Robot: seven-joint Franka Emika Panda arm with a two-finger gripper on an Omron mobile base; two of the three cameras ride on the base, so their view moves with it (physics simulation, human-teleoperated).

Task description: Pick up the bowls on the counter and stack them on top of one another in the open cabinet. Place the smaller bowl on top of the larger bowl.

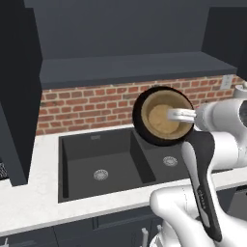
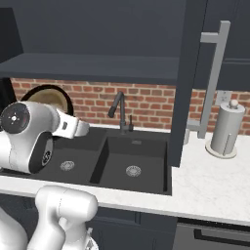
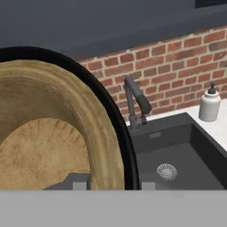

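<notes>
You are seeing the gripper [image 1: 170, 115] right of centre in the left base view, its jaws standing partly closed on the rim of a single bowl, holding it tilted on edge in the air above the sink [image 1: 77, 159]. The bowl [image 1: 162, 119] is black outside with tan wood inside, and it is filling the left of the hand view beside the faucet [image 3: 135, 99] and soap bottle [image 3: 209, 105]. The cabinet [image 1: 135, 67] is hanging across the top; no writing is showing that you could read.
</notes>
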